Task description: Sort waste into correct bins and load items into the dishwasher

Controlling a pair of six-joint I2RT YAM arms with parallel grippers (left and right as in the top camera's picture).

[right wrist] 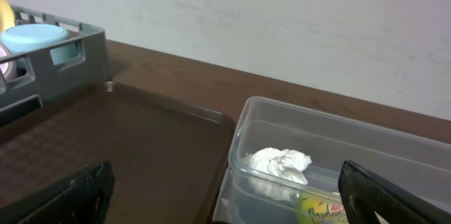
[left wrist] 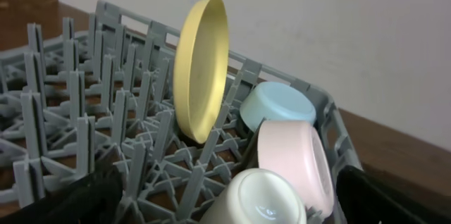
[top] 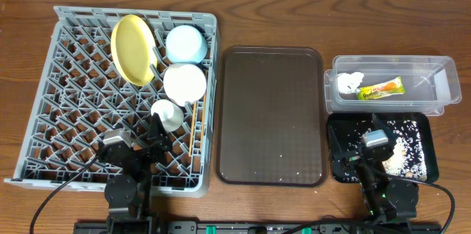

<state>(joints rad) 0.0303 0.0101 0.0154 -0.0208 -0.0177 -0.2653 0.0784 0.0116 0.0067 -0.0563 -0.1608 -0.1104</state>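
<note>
The grey dish rack (top: 66, 94) holds an upright yellow-green plate (top: 132, 48), a light blue bowl (top: 185, 43), a white bowl (top: 184, 82), a small pale cup (top: 168, 115) and chopsticks (top: 193, 135). My left gripper (top: 156, 137) hovers open over the rack's front, just short of the cup (left wrist: 261, 196), with nothing between its fingers. The clear tub (top: 441, 87) contains a crumpled napkin (top: 349, 82) and a snack wrapper (top: 380, 89). Rice scraps (top: 397, 157) lie in the black tray (top: 425, 127). My right gripper (top: 366, 127) is open and empty above that tray, facing the tub (right wrist: 296, 122).
A large brown serving tray (top: 270, 116) lies between the rack and the bins, with a few white crumbs on it. Both arm bases stand at the table's front edge. A pale wall rises behind the table.
</note>
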